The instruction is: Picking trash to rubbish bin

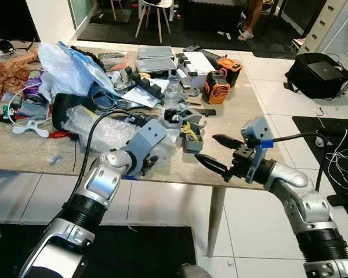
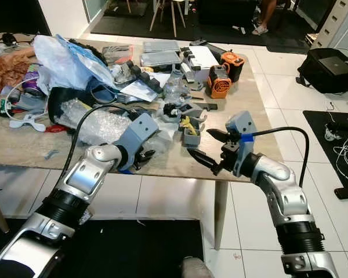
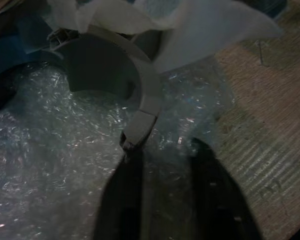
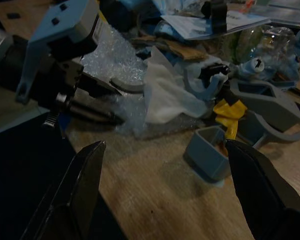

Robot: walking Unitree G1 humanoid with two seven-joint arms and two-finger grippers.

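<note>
A sheet of clear bubble wrap [image 1: 98, 127] lies near the front edge of the wooden table [image 1: 232, 110], with a crumpled white tissue [image 4: 170, 95] at its right end. My left gripper [image 1: 149, 163] rests on the wrap's right end. In the left wrist view its two black fingers [image 3: 122, 200] stand apart with the wrap showing between them, beside a curved grey plastic part [image 3: 140, 100]. My right gripper [image 1: 205, 147] hovers open over the table's front edge, right of the wrap, facing a small grey box with a yellow scrap [image 4: 207, 150].
The table is crowded with grey printed parts [image 1: 180, 119], a blue-white plastic bag [image 1: 69, 69], an orange device [image 1: 217, 87], flat boxes [image 1: 156, 58] and cables. On the floor to the right sit a black bag [image 1: 319, 72] and loose cables [image 1: 336, 156]. A person's legs [image 1: 252, 17] stand far behind.
</note>
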